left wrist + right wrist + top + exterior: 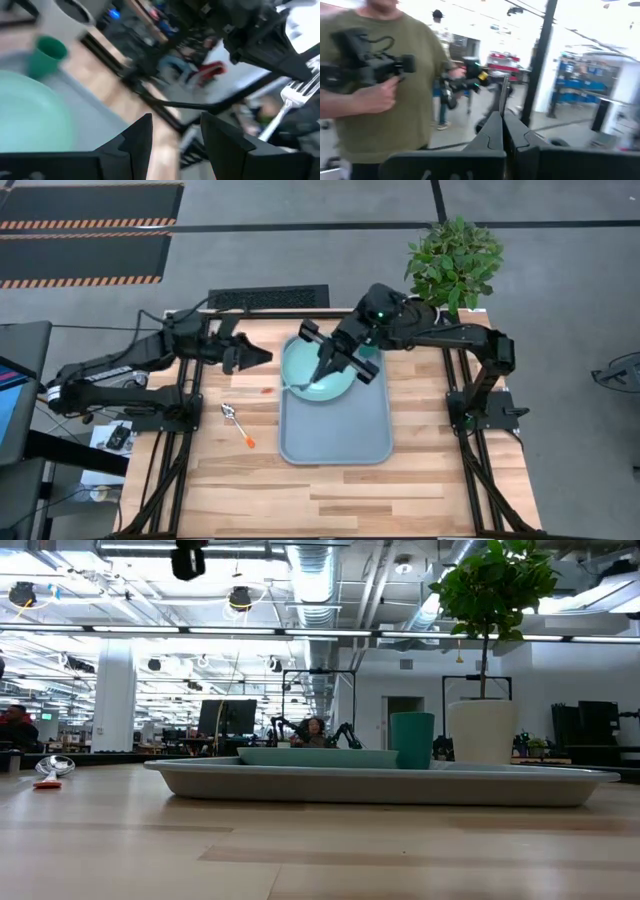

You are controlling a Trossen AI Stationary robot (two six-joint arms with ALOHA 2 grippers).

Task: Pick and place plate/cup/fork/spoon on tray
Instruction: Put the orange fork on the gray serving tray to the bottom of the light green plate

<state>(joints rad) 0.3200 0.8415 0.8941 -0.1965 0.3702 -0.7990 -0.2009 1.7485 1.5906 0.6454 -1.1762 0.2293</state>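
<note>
The pale mint plate (310,370) lies on the far end of the blue-grey tray (335,435); it also shows in the low view (318,755). The dark green cup (412,740) stands on the tray beside the plate. My right gripper (322,375) hangs over the plate, shut on the fork (292,97). The spoon (236,423) lies flat on the table left of the tray. My left gripper (262,358) is open and empty, left of the plate and off the tray. My right gripper pinches the fork between its two shut fingers (492,132). A thin stretch of the fork (504,95) sticks out past the fingertips. In the left wrist view the tines (300,90) show just beside the dark fingers. The fork is lifted clear above the plate.
A white plant pot (482,730) with a leafy plant (455,260) stands at the table's far right corner. A dark floor mat lies beyond the far edge. A person (385,90) in an olive shirt stands off the near side of the table. Bare wood lies near the front edge.
</note>
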